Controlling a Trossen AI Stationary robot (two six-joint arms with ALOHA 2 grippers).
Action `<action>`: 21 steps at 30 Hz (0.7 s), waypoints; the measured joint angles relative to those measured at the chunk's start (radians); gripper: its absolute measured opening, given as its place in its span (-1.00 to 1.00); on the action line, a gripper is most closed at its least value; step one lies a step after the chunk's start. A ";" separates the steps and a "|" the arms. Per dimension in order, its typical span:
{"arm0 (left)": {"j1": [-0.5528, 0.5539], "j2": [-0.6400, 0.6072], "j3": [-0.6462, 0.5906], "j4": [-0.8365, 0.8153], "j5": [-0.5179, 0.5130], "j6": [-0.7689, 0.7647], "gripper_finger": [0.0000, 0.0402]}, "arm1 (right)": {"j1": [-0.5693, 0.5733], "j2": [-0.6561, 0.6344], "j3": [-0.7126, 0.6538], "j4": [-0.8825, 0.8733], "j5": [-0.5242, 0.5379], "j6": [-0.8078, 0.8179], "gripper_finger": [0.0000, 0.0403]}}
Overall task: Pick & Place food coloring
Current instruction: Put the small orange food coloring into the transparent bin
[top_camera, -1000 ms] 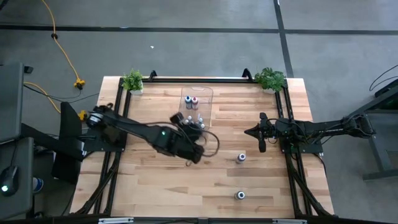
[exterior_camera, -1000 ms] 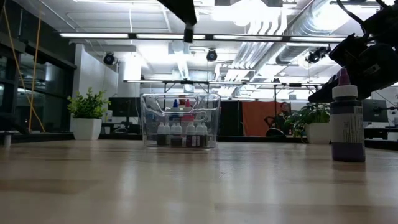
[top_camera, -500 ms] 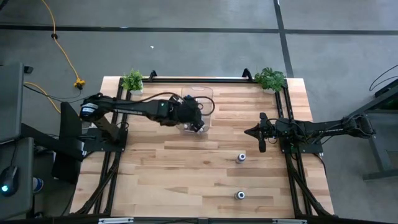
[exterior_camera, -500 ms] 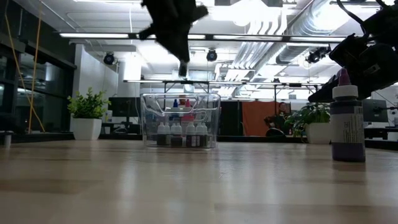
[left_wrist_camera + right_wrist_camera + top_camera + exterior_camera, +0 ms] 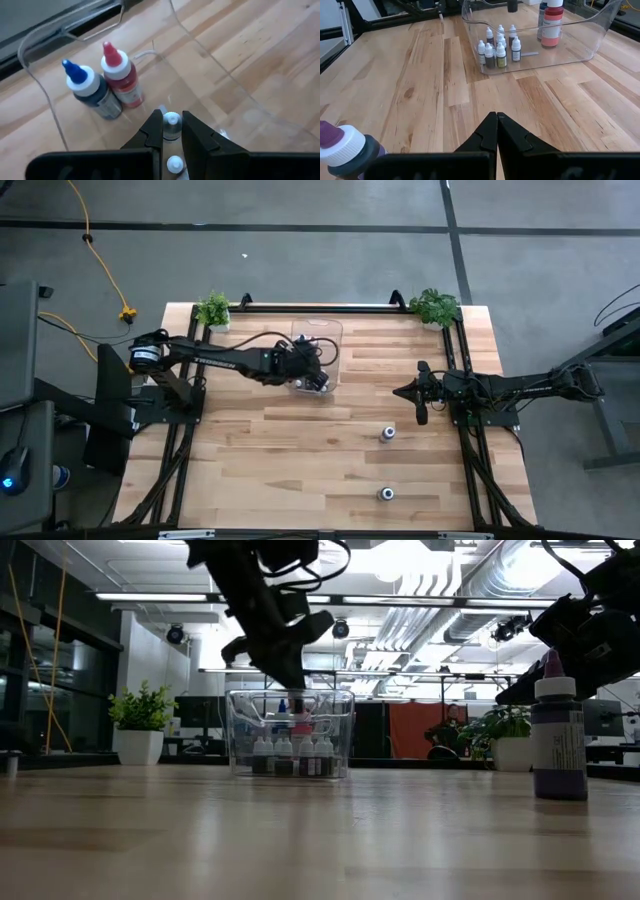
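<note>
**Left jaws over bin with small bottle, right arm parked**

Wooden worktop [image 5: 300, 470] fills the centre of the high view. Clear bin [image 5: 318, 352] sits upper centre, near the back rail. Left arm reaches from the frame's left; the left gripper [image 5: 172, 131] hangs over the bin, jaws nearly closed on a tiny white-capped bottle [image 5: 172, 124]. Right gripper [image 5: 420, 406] waits at centre right, jaws pressed together, empty. Inside the bin: blue-tipped bottle [image 5: 90, 90] and red-tipped bottle [image 5: 121, 77] side by side, plus a cluster of small bottles [image 5: 498, 49] at the other end. Two loose bottles stand on the worktop lower right: one [image 5: 386, 434] near the right gripper, another [image 5: 386, 494] closer to the bottom edge.
</note>
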 joint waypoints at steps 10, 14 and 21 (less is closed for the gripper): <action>0.000 0.009 -0.068 0.110 0.004 -0.020 -0.84 | 0.000 0.000 0.000 0.000 0.000 0.000 -1.00; 0.000 0.010 -0.087 0.162 0.003 -0.020 -0.84 | 0.000 0.000 0.000 0.000 0.000 0.000 -1.00; 0.000 0.027 -0.097 0.169 -0.017 -0.042 -0.84 | 0.000 0.000 0.000 0.000 0.000 0.000 -1.00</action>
